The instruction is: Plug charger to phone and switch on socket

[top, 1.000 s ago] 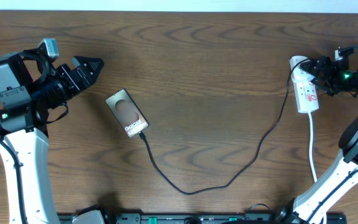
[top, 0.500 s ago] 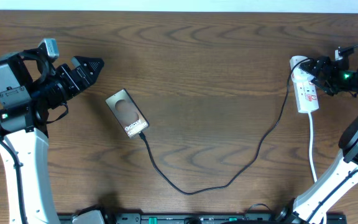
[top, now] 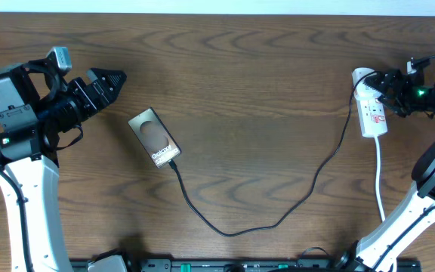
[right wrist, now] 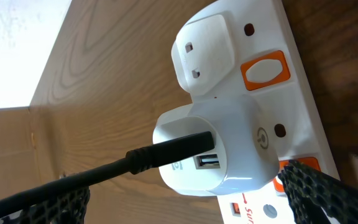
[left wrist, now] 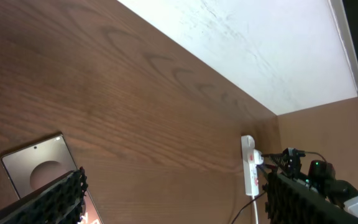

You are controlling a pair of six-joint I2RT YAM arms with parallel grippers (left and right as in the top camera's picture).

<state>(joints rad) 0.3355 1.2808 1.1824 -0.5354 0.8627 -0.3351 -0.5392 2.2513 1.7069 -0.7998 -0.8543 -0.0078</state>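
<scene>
The silver-grey phone (top: 154,138) lies flat at the left-centre of the table and also shows in the left wrist view (left wrist: 35,169). The thin black charger cable (top: 232,233) runs from the phone's lower end in a long loop to a white adapter (right wrist: 213,149) plugged into the white socket strip (top: 371,113) at the far right. My left gripper (top: 115,77) is open and empty, up and to the left of the phone. My right gripper (top: 387,94) is open, its fingers on either side of the adapter (right wrist: 185,182). One finger lies over an orange switch (right wrist: 297,167).
The strip's white cord (top: 380,181) runs toward the table's front edge. A second orange switch (right wrist: 265,70) and a white plug (right wrist: 209,46) sit further along the strip. A white wall borders the table's far edge (left wrist: 247,50).
</scene>
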